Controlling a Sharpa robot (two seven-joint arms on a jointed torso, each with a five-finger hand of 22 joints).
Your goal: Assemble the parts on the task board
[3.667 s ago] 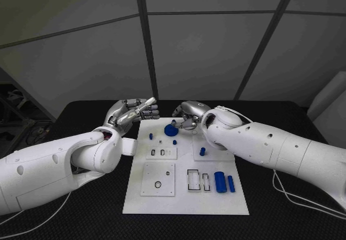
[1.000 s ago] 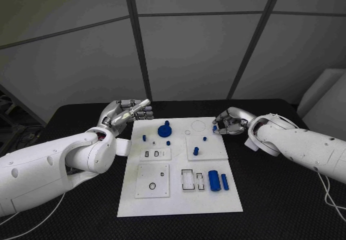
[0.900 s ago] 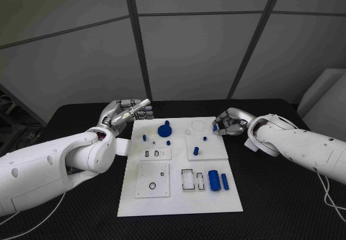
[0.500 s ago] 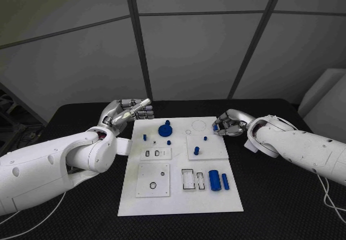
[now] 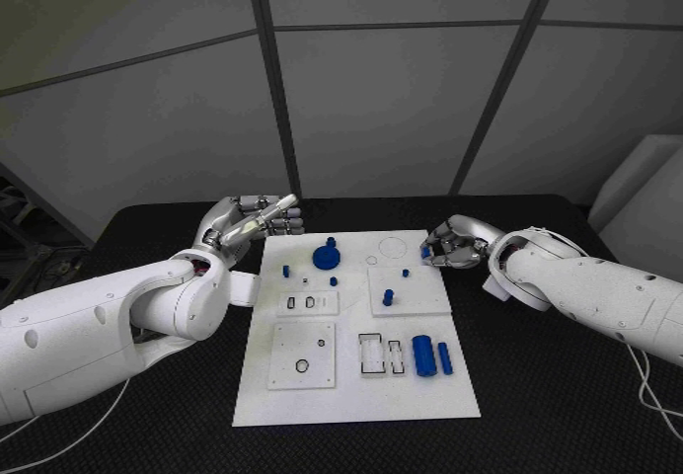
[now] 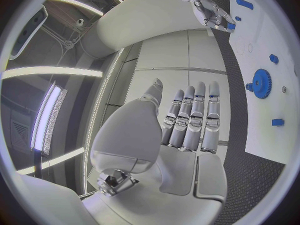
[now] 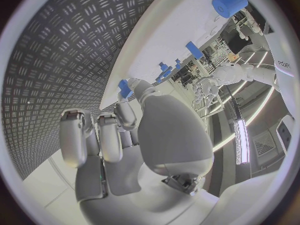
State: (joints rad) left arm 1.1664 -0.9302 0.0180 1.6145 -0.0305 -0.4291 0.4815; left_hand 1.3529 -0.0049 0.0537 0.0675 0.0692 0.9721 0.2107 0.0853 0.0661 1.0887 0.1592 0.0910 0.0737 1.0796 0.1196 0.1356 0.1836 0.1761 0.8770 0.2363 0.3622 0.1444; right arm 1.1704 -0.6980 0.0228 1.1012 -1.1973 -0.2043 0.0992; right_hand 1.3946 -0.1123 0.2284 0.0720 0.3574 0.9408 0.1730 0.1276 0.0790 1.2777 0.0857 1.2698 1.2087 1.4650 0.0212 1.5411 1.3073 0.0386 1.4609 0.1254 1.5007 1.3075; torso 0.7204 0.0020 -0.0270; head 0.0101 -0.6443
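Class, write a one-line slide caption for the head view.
Right hand pinches a small blue part at the task board edge; left hand hovers open.

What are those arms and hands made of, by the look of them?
Both arms have smooth, rounded white shells, bulging at the joints. The left hand and right hand are silver metal with many jointed fingers; the left wrist view shows a pale smooth palm. A thin white cable trails beneath the right arm across the black table.

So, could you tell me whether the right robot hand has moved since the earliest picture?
Yes. The right robot hand has left the blue gear and now sits at the task board's right far edge.
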